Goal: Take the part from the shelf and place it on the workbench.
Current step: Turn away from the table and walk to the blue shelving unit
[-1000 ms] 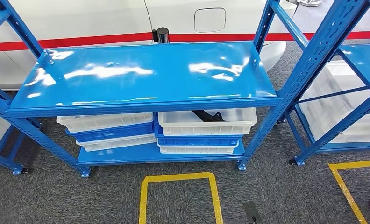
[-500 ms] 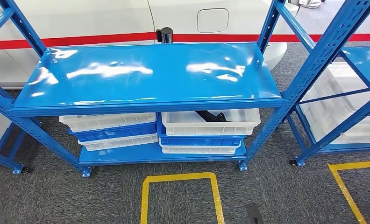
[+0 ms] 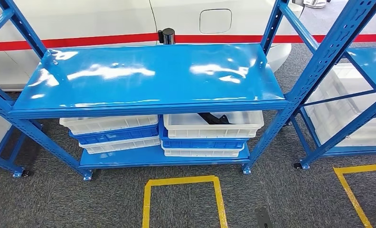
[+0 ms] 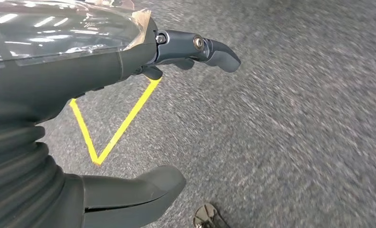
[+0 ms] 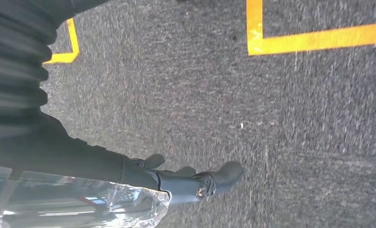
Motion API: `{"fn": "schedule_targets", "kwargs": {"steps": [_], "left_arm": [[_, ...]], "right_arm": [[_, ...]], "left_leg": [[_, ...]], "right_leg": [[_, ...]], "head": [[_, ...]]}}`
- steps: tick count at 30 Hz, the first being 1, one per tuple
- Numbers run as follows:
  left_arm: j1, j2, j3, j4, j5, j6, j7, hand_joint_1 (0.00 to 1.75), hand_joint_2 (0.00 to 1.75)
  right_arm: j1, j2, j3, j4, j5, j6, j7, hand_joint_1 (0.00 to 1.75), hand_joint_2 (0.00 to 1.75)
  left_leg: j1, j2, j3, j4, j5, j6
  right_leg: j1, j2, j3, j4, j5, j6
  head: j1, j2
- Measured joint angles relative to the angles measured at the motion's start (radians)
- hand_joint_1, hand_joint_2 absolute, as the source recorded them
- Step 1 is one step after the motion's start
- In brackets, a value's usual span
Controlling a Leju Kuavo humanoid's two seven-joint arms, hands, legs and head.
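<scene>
Head view: a blue steel shelf unit (image 3: 148, 76) stands on grey carpet (image 3: 58, 199). On its lower deck sit two stacks of shallow trays, white and blue alternating. The black part (image 3: 214, 118) lies in the top white tray (image 3: 212, 124) of the right-hand stack, partly hidden by the upper deck. Only an angled dark arm of it is visible; it appears rigid, probably moulded plastic or metal, and likely light enough for one hand. The exposed bar is the likely place to grip, taken across its narrow width. Clearance between tray rim and upper deck looks tight, so a low, level reach is advisable. A yellow taped rectangle (image 3: 181, 183) marks the floor in front of the unit. No workbench is visible here.

Left wrist view: the left hand (image 4: 129, 118) hangs over the carpet near yellow floor tape (image 4: 115, 130). Its fingers (image 4: 214, 47) extend well clear of the thumb (image 4: 134, 192), with nothing between them.

Right wrist view: the right hand (image 5: 143, 175) also hangs over carpet, fingers (image 5: 224, 175) loosely extended and holding nothing. More yellow tape lines (image 5: 314, 38) run nearby.
</scene>
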Motion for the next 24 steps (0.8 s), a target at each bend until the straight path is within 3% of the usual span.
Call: {"fn": "schedule_targets", "kwargs": {"steps": [1,3,5,24], "left_arm": [[0.005,0.003,-0.023,-0.003,0.015,-0.010,0.001,0.00,0.87],[0.014,0.010,-0.067,-0.010,0.044,-0.029,0.003,0.00,0.00],[0.023,0.018,-0.111,-0.016,0.073,-0.049,0.004,0.00,0.00],[0.119,0.087,-0.535,-0.079,0.356,-0.233,0.018,0.00,0.00]], "right_arm": [[0.004,-0.004,0.016,-0.003,-0.019,0.006,0.001,0.00,1.75],[0.013,-0.010,0.047,-0.010,-0.058,0.017,0.002,0.00,0.87],[0.021,-0.017,0.079,-0.017,-0.096,0.028,0.003,0.00,0.00],[0.108,-0.084,0.380,-0.078,-0.467,0.138,0.012,0.00,0.00]], "left_leg": [[0.000,0.000,0.000,0.000,0.000,0.000],[0.000,0.000,0.000,0.000,0.000,0.000],[0.000,0.000,0.000,0.000,0.000,0.000],[0.000,0.000,-0.001,0.000,0.000,0.000]], "right_leg": [[0.000,0.000,-0.001,0.000,0.000,0.000],[0.000,0.000,-0.003,0.000,0.000,0.000],[0.000,0.000,-0.003,0.000,0.000,0.000],[0.000,0.000,-0.004,0.000,0.000,0.000]], "head": [[0.000,0.000],[0.000,0.000],[0.000,0.000],[0.000,0.000]]}}
